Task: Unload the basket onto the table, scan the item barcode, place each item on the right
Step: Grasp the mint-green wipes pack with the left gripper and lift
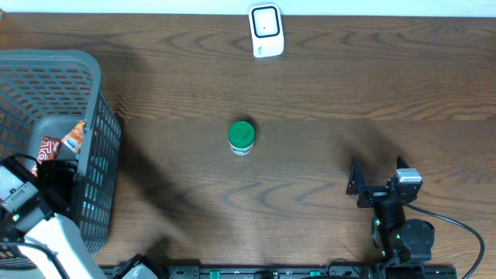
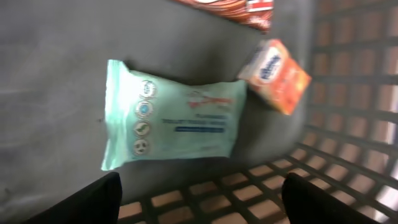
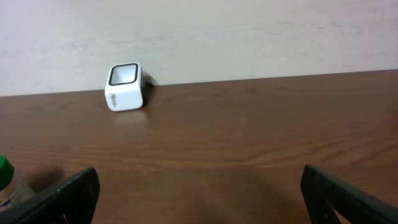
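Note:
My left gripper [image 2: 202, 186] hangs open inside the grey basket [image 1: 99, 93], with nothing between its fingers. Just beyond it a mint-green wipes pack [image 2: 171, 115] lies flat on the basket floor. A small orange packet [image 2: 275, 76] rests against the pack's right end. A white barcode scanner [image 1: 266, 31] stands at the table's far edge, also visible from the right wrist as the scanner [image 3: 124, 87]. A green-capped bottle [image 1: 242, 138] stands upright at mid-table. My right gripper [image 1: 377, 177] stands open and empty near the front right, facing the scanner.
The basket's lattice wall [image 2: 354, 124] rises close to the right of the left fingers. A red-brown packet [image 2: 239, 11] lies at the far end of the basket. The bottle [image 3: 5, 180] shows at the left edge of the right wrist view.

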### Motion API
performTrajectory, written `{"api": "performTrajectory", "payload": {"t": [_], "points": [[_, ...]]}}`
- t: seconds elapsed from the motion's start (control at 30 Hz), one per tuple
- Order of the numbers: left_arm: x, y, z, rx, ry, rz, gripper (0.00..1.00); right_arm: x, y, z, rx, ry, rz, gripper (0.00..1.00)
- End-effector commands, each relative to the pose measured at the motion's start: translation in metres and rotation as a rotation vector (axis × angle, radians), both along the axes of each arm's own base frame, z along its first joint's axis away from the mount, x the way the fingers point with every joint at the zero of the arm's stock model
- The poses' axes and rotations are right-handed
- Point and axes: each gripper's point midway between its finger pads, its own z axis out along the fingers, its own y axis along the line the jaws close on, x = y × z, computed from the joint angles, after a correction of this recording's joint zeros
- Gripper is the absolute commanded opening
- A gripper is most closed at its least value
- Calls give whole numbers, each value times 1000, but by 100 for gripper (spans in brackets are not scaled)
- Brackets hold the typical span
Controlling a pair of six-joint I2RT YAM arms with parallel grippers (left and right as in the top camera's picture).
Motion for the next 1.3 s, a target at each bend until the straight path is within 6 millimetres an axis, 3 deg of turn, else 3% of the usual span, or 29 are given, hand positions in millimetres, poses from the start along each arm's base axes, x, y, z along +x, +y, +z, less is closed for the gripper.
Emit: {"api": "performTrajectory", "payload": {"t": [0.0,0.23,0.53,0.93,1.1,1.17,1.2,1.23,1.27], "points": [[-2,9,-7,0,51,28,83,0,1,-1,10,5,3,99],[-8,15,-29,-54,119,35,85,0,1,-1,10,6,3,99],[-34,36,-55,-80,227,69,86,0,1,-1,10,6,3,99],[-32,31,-93,-173,307,2,98,0,1,-1,10,6,3,99],[-6,21,-107,-241,207,-136,98,0,1,-1,10,6,3,99],[-1,18,-113,-264,190,-162,90,0,1,-1,10,6,3,99],[-1,18,-116,-271,192,-163,79,0,1,-1,10,6,3,99],[-1,17,-119,-281,199,-162,53,0,1,-1,10,5,3,99],[-2,17,-121,-286,202,-162,36,0,1,-1,10,5,3,99]]}}
